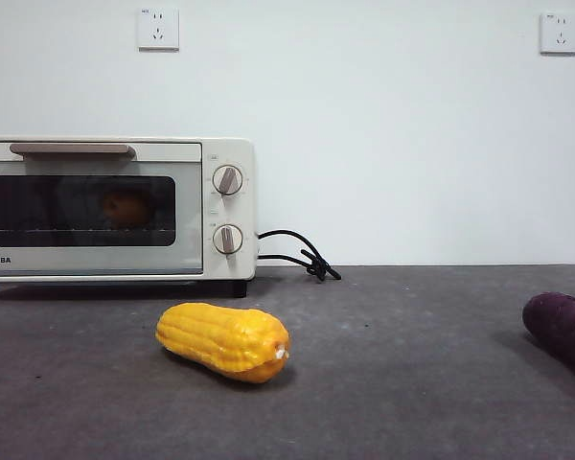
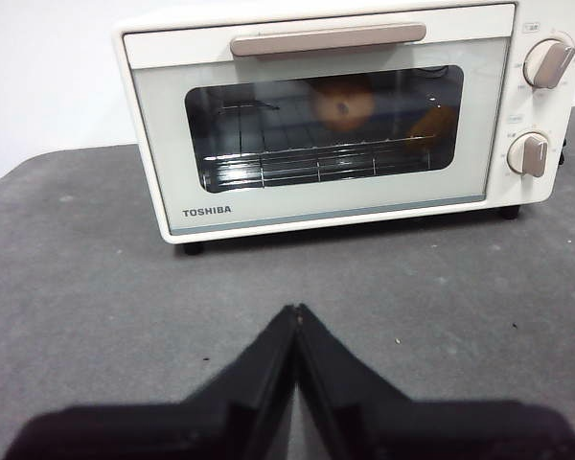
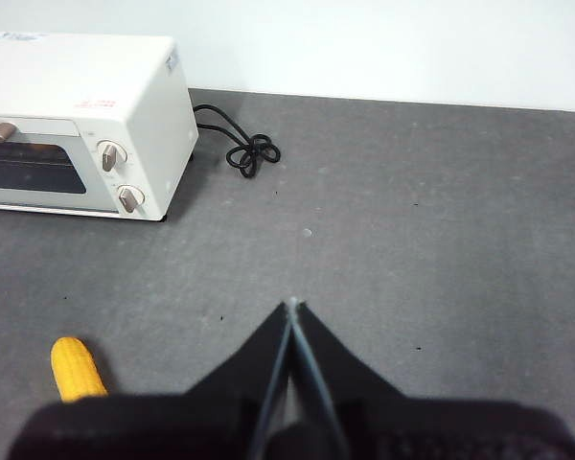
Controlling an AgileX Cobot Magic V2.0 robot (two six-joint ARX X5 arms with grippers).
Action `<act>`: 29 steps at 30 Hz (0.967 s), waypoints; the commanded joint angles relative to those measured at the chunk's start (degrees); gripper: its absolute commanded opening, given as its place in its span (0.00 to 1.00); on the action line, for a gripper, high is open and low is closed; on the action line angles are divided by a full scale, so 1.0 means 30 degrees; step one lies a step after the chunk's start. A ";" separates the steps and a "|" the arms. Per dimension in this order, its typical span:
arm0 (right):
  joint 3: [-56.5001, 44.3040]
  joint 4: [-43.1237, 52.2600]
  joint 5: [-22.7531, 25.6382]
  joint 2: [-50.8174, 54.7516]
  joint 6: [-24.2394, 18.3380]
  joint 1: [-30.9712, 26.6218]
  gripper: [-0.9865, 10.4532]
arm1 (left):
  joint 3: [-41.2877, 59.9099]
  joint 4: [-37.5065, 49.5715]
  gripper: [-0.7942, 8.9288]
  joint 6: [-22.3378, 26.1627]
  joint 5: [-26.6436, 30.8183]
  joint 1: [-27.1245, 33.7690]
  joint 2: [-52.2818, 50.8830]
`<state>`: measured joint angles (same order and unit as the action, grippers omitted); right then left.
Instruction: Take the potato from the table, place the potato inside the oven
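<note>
I count one cream-white boxy toaster oven with a dark glass door (image 1: 96, 211), at the far left of the table. It carries two round beige knobs (image 1: 227, 180), one beige bar handle (image 1: 72, 149) and one black cord (image 1: 297, 254). Behind its glass sits one small orange-brown oval potato (image 1: 125, 208). On the one flat dark grey table (image 1: 412, 383) lie one yellow corn cob (image 1: 225, 340), near the middle, and one dark purple oblong vegetable (image 1: 563, 326) at the right edge. The far wall bears two white sockets (image 1: 158, 29). Of my own, two grippers: left gripper (image 2: 294, 309), right gripper (image 3: 292, 303), each with two black jaws pressed together.
</note>
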<state>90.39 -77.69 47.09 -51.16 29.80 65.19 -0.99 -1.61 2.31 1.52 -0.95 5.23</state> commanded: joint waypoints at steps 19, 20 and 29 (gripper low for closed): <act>-0.0168 -0.0379 0.0022 0.0000 0.0197 0.0007 0.09 | 0.0189 -0.2586 0.08 0.0073 -0.0153 0.1166 -0.1661; -0.0168 -0.0379 0.0022 0.0000 0.0197 0.0007 0.09 | 0.0189 -0.2586 0.08 0.0073 -0.0146 0.1173 -0.1647; -0.0168 -0.0379 0.0022 0.0000 0.0197 0.0007 0.09 | 0.0189 -0.2579 0.08 0.0073 -0.0153 0.1180 -0.1392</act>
<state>90.39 -77.69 47.09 -51.16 29.80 65.19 -1.02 -9.80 2.50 1.26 2.46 1.02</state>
